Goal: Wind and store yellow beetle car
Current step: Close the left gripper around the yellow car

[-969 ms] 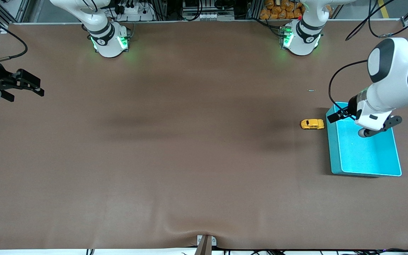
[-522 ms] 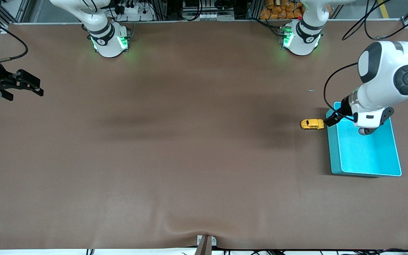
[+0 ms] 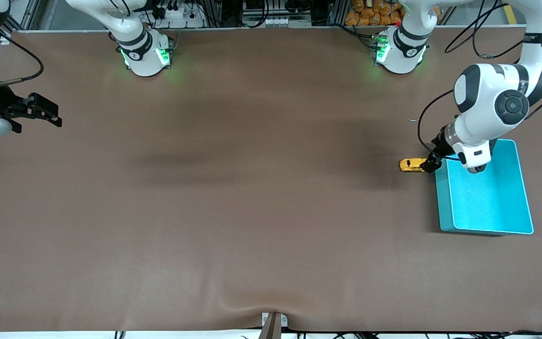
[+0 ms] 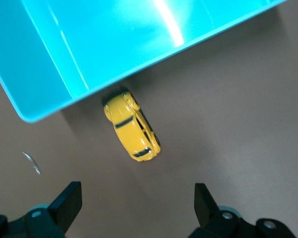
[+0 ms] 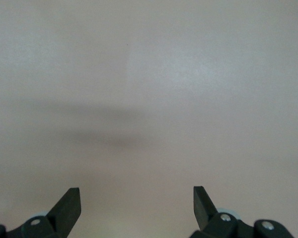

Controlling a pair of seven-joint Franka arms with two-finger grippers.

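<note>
The yellow beetle car (image 3: 410, 165) stands on the brown table, close against the wall of the turquoise bin (image 3: 443, 202), on the bin's side toward the right arm's end. My left gripper (image 3: 433, 161) hangs over the car and the bin's corner. In the left wrist view the car (image 4: 132, 130) lies just ahead of the left gripper (image 4: 137, 201), which is open and touches nothing, and the bin (image 4: 89, 49) lies past the car. My right gripper (image 3: 47, 117) waits open and empty at the right arm's end of the table, over bare tabletop (image 5: 136, 201).
A tiny metallic scrap (image 3: 413, 120) lies on the table, farther from the front camera than the car, and shows as the same scrap (image 4: 32, 162) in the left wrist view. The bin holds nothing that I can see. A bracket (image 3: 273, 322) sits at the table's near edge.
The left arm has swung from over the bin toward the car, so its gripper now sits at the car. The right gripper has barely shifted. The car has not moved.
</note>
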